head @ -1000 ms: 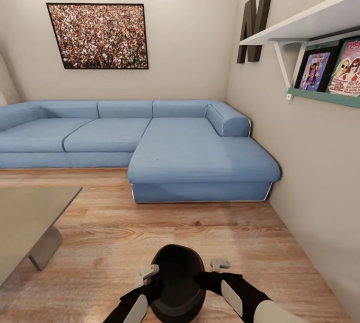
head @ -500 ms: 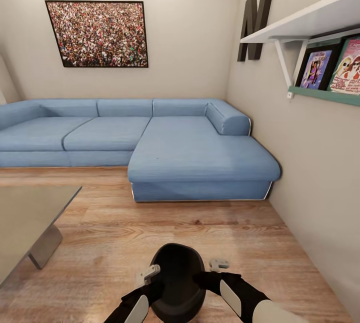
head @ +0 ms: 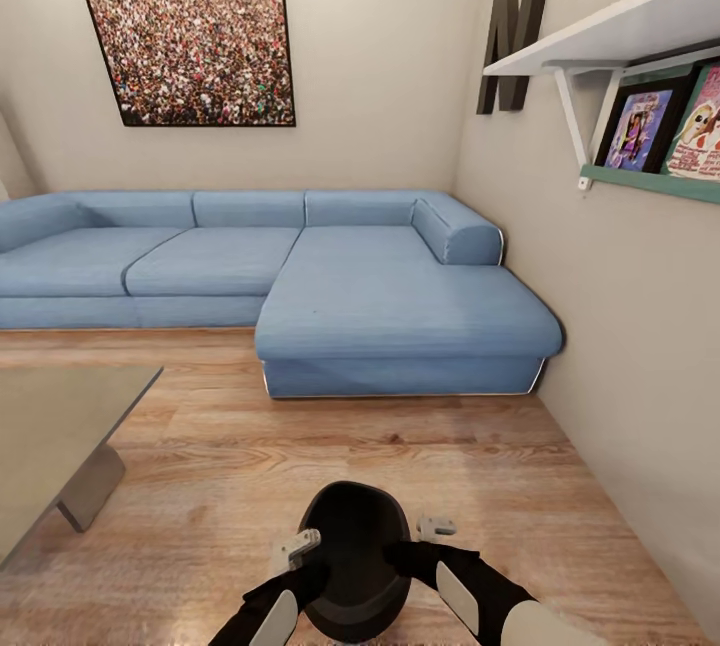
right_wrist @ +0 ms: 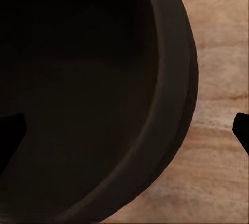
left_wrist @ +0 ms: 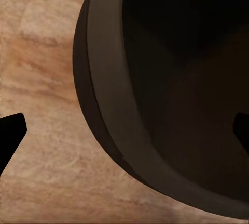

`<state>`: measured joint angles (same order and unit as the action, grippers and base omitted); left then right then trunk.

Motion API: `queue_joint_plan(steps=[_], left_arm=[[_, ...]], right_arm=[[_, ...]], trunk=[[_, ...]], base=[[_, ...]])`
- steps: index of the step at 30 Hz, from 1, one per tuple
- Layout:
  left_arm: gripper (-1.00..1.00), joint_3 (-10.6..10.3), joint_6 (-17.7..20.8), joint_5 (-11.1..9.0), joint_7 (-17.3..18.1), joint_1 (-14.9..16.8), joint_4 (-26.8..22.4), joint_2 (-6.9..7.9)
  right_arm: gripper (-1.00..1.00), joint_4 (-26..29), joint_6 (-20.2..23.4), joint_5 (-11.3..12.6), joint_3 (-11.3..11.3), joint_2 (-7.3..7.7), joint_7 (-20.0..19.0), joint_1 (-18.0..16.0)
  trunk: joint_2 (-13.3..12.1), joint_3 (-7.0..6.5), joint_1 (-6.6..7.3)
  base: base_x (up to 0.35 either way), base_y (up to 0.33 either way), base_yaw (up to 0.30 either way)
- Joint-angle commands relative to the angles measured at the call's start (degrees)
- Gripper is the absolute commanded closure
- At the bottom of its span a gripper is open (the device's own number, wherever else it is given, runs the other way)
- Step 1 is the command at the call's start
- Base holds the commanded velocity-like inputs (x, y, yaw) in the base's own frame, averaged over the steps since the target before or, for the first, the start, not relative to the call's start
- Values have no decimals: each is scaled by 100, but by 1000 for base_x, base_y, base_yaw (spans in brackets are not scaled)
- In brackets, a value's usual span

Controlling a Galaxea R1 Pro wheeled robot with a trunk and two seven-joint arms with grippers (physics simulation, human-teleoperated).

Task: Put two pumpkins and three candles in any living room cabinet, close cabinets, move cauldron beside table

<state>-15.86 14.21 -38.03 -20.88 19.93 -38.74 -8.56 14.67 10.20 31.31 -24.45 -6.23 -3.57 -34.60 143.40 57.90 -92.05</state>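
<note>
Reaching for the cauldron (head: 352,558), rim between the open jaws of left end effector (head: 296,548) and right end effector (head: 436,529); next, grasp it and set it beside the tabletop (head: 50,426) at ten o'clock.

My two black arms carry glossy white oval shell panels; my left gripper (head: 297,550) and right gripper (head: 436,528) have pale grey fingers.

One cauldron (head: 352,551), one surface (head: 50,431), one sofa (head: 300,286), one wall picture (head: 190,56), two claws: left claw (head: 297,548), right claw (head: 436,528).
</note>
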Motion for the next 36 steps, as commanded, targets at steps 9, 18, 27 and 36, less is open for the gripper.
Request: queue_joint_plan(steps=[9, 18, 27, 36], left_arm=[[-100, -23, 12, -46, -48, 2, -2, 4], [-100, -23, 12, -46, -48, 2, -4, 4], [-100, -23, 12, -49, -48, 2, -2, 4], [-100, -23, 12, -47, -48, 2, -2, 4]], right_arm=[[-100, -8, 17, 16, -16, -231, -2, -3], [-100, -8, 17, 16, -16, -238, -1, -3], [-100, -15, -20, 12, -16, -231, 11, 2], [-100, -26, -261, 33, -8, -229, 519, 5]], trunk=[[15, 205, -22], [16, 228, -24], [16, 228, -24], [16, 228, -24]], base=[[0, 0, 0], [0, 0, 0], [0, 0, 0], [0, 0, 0]])
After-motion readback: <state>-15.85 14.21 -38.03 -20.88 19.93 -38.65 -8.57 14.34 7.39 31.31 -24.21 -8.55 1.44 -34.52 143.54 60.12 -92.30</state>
